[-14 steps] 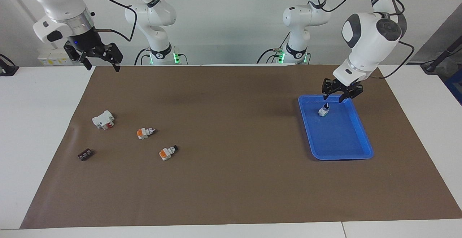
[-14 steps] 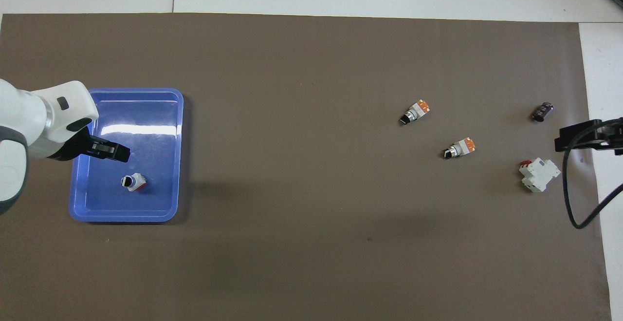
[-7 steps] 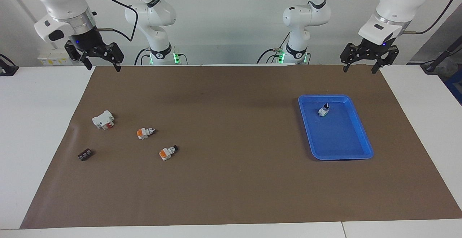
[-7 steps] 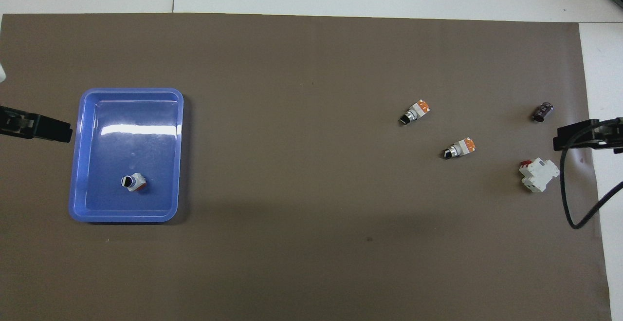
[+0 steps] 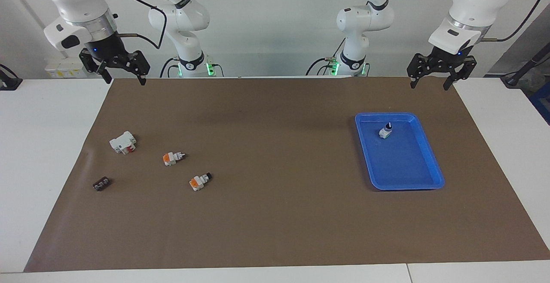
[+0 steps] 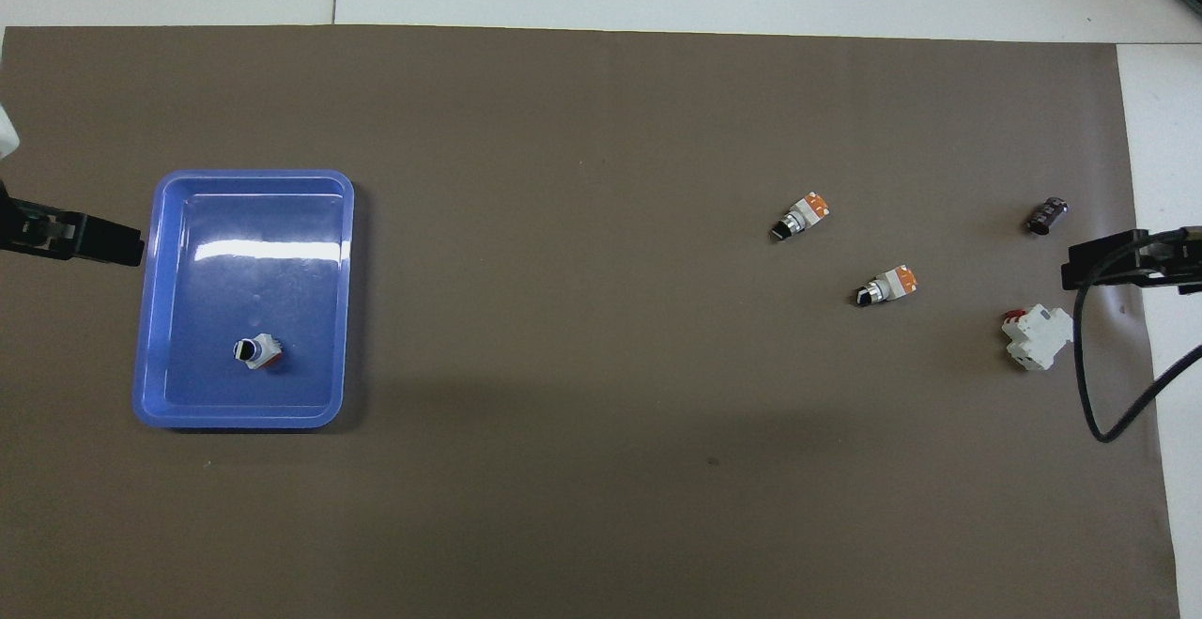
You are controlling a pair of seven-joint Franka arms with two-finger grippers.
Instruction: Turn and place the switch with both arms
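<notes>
Plainly, one switch (image 5: pixel 385 131) stands upright in the blue tray (image 5: pixel 429 162) at the right of the facing view, knob tip up, in the tray's upper part, while two more switches lie on their sides on the brown mat (image 5: pixel 275 223) at the lower left of that view, one (image 5: pixel 173 158) just above the other (image 5: pixel 199 181), near a larger white block (image 5: pixel 123 142) and a small black piece (image 5: pixel 101 184). The left gripper (image 5: pixel 438 71) hangs over the mat's upper right corner, fingers spread and empty; the right gripper (image 5: pixel 117 65) hangs over the upper left corner, likewise spread and empty. Each switch looks light, rigid and hard-shelled, probably smooth enough to slip or roll on its round knob end. I judge the squared white and orange body the surest place to pinch, across its flat sides, not the narrow black tip
</notes>
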